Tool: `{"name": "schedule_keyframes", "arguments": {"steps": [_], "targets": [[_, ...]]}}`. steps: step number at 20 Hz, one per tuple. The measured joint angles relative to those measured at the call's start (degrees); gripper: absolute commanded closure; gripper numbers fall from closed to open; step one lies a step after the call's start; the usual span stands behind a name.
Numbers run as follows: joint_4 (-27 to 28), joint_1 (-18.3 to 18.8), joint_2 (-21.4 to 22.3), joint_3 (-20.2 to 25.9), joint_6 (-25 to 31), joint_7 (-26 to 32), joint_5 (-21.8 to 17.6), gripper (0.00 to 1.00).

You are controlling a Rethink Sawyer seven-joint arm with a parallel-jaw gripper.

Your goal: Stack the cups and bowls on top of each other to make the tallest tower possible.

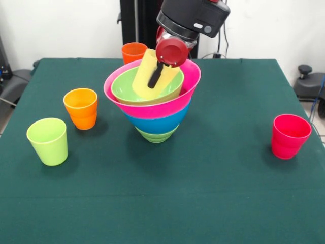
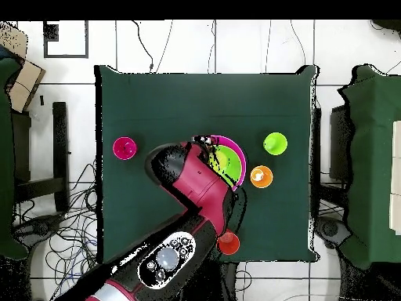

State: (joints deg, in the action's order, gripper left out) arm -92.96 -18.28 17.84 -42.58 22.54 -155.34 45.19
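- My gripper (image 1: 158,71) hangs over the tower (image 1: 154,104), pinched on the rim of the pale yellow cup (image 1: 151,73), which leans tilted inside the small green bowl (image 1: 122,87).
- I think the cup is light, hard and slippery, so the thin rim is the best place to hold.
- The other cups stand apart: two orange (image 1: 81,108) (image 1: 133,51), lime (image 1: 48,141), red (image 1: 289,135).
- The green table (image 1: 203,193) is flat, with lots of room.

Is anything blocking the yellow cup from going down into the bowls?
Nothing visible. The yellow cup leans tilted inside the small green bowl atop the tower, with the pincer on it; other cups stand apart.
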Motion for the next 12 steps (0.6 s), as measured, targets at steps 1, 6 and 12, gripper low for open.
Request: {"name": "schedule_keyframes", "arguments": {"steps": [1,6,12], "targets": [[0.01,0.0,0.0,0.15,0.0,0.0,0.0,1.0],[0.01,-0.01,-0.01,0.63,0.0,0.0,0.0,1.0],[0.0,-0.01,0.0,0.65,0.0,0.0,0.0,1.0]]}}
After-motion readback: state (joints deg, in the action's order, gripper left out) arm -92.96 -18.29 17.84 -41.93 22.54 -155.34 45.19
